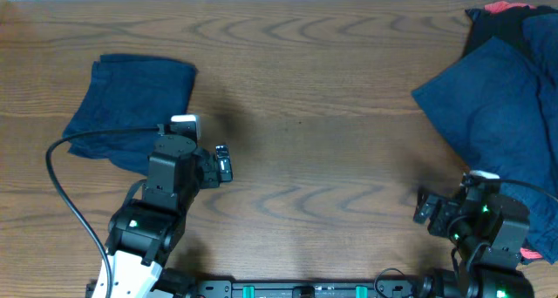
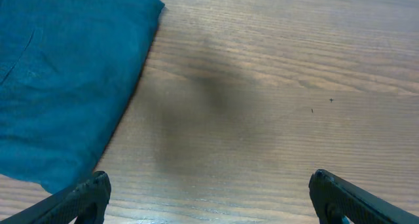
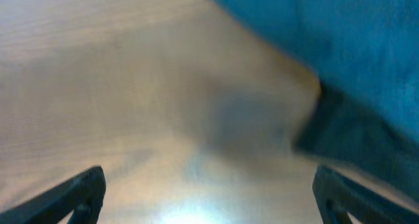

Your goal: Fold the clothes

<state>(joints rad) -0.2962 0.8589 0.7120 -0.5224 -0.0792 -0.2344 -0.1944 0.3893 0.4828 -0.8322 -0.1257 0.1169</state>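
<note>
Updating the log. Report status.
Open, empty: left gripper, right gripper. One folded cloth at left; heap at right unfolded. Nothing blocking.

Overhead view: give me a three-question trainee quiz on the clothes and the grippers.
1. True or false: the left gripper is shut on the folded navy garment.
2. Where does the unfolded heap lie? A) at the right side of the table B) at its centre C) touching the folded garment
3. Fill in: the right gripper is ___ and holds nothing.
Key: 1 false; 2 A; 3 open.
</note>
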